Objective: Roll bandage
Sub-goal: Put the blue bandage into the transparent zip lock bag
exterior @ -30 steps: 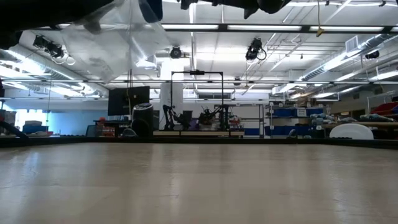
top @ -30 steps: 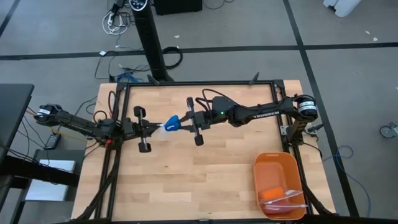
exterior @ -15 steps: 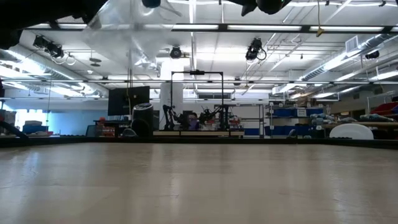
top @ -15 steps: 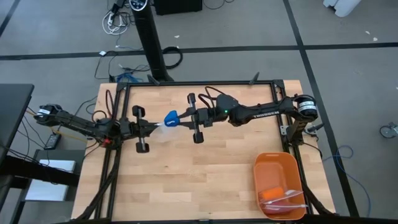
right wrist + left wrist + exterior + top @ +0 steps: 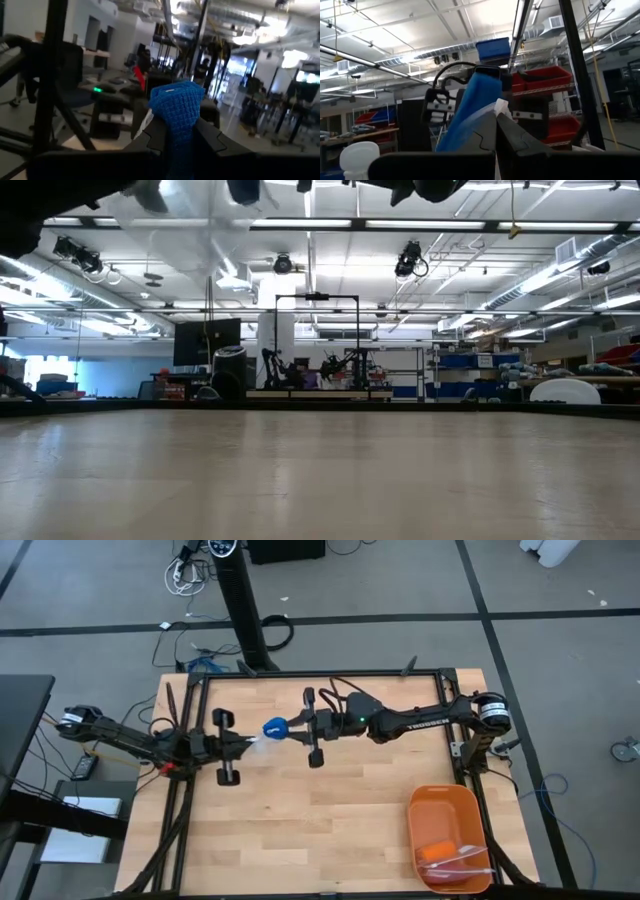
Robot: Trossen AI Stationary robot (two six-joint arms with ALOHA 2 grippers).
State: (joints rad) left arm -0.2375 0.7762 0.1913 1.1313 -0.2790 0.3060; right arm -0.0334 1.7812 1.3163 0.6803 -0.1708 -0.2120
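The bandage [image 5: 273,727], a bright blue knitted strip, hangs in the air above the back half of the table [image 5: 330,830], between the two arms and well clear of the wood. The right tool [image 5: 287,728] pinches it at one end: in the right wrist view the blue fabric [image 5: 178,112] stands up between the two dark fingers [image 5: 207,136], which press on it from both sides. From there a clear plastic bag [image 5: 256,740] trails toward the left tool [image 5: 247,743], which faces the right one across a short gap; its fingers are pressed together, and in the left wrist view the blue strip [image 5: 472,112] and a bit of clear film rise just past the fingertips [image 5: 512,135], though whether they nip the film or the fabric cannot be made out. In the low view the bag [image 5: 190,210] and the arms show only along the upper edge, high over the bare table top [image 5: 320,470]. An orange tray [image 5: 447,837] sits at the table's front right corner, well apart from both tools, with an orange item and some clear plastic lying in it
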